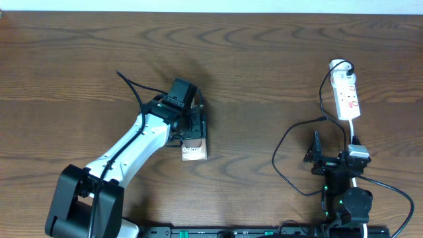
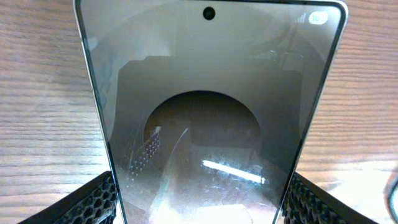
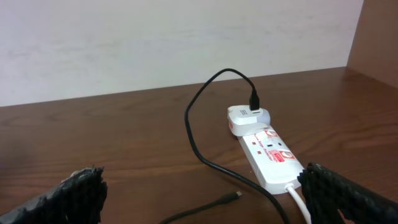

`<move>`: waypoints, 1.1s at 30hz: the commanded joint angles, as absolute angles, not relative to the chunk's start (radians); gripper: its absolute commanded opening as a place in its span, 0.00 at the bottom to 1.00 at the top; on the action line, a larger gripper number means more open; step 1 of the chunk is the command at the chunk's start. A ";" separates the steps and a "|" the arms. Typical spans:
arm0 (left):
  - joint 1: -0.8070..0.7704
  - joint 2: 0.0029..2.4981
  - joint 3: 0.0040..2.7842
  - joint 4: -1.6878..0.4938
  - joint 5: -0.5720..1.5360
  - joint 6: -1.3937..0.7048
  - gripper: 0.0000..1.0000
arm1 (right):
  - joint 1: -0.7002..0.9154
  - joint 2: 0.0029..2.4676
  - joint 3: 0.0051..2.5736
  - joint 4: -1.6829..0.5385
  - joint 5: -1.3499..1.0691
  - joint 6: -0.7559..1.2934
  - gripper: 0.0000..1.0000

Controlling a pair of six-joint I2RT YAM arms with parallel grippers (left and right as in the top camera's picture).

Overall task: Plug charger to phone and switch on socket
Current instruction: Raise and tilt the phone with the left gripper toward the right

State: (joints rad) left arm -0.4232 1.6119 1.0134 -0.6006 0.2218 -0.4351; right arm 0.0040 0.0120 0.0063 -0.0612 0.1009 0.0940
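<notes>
The phone, a shiny grey-brown slab with "Galaxy" lettering, lies left of the table's centre. My left gripper is shut on it. In the left wrist view the phone fills the frame with a jaw against each long edge. The socket, a white power strip with red marks, lies at the right. It also shows in the right wrist view. The charger loops black across the table. Its plug tip lies loose ahead of my right gripper, which is open and empty.
A white adapter is plugged into the strip's far end, with the black cable coming out of it. The strip's white cord runs toward my right arm. A pale wall stands behind the table.
</notes>
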 commanded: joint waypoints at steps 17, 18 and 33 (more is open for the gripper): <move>-0.421 1.584 1.040 -0.609 0.570 -0.477 0.56 | 0.014 0.007 0.005 -0.065 0.098 0.081 0.99; -0.421 1.584 1.040 -0.609 0.581 -0.479 0.56 | 0.014 0.007 0.005 -0.065 0.098 0.081 0.99; -0.421 1.584 1.040 -0.621 0.769 -0.533 0.56 | 0.014 0.007 0.005 -0.065 0.098 0.081 0.99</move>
State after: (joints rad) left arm -0.4232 1.6119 1.0134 -0.6212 0.6830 -0.5018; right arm 0.0040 0.0120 0.0063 -0.0612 0.1009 0.0940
